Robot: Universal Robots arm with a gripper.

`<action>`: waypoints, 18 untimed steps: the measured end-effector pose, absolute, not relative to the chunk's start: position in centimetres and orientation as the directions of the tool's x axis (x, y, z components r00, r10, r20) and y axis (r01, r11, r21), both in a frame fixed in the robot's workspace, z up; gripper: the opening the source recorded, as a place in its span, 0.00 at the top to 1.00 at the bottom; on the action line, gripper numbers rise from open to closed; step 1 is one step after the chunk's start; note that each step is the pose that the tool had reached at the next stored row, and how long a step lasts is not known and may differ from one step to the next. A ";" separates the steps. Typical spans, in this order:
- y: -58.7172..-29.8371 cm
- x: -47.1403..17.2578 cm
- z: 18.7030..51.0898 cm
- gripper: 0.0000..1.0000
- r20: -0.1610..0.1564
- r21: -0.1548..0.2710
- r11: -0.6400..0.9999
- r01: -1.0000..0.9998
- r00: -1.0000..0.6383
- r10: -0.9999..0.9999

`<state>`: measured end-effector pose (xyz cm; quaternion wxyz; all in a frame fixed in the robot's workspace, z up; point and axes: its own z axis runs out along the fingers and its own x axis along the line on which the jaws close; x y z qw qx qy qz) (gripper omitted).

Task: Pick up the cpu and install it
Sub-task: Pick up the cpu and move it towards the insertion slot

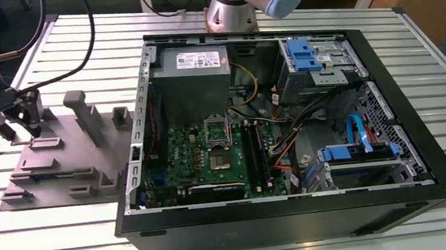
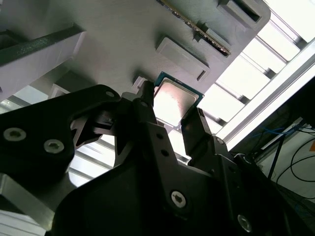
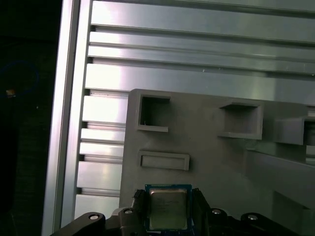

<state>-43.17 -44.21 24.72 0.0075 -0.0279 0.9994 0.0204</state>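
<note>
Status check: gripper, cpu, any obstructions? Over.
Gripper low at the grey fixture, straddling the cpu. Metal top up, not yet in the computer case. Upright posts stand close by.

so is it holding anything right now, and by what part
The cpu, pinched by two opposite edges between the jaws of the gripper, at the grey tray.

cpu (image 3: 167,209) top dull silvery metal; fixture tray (image 3: 211,162) matt grey plastic; table (image 3: 197,49) ribbed shiny aluminium
</note>
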 end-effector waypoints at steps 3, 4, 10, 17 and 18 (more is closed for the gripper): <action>-44.2 -43.2 24.9 0.53 -0.016 0.040 0.998 -0.056 -0.998 -0.056; -44.2 -43.2 24.9 0.53 -0.016 0.040 0.998 -0.056 -0.998 -0.056; -44.2 -43.2 25.0 0.53 -0.016 0.040 0.998 -0.056 -0.998 -0.056; -44.2 -43.2 25.1 0.53 -0.016 0.040 0.998 -0.056 -0.998 -0.056; -44.2 -43.2 25.2 0.53 -0.016 0.040 0.998 -0.056 -0.998 -0.055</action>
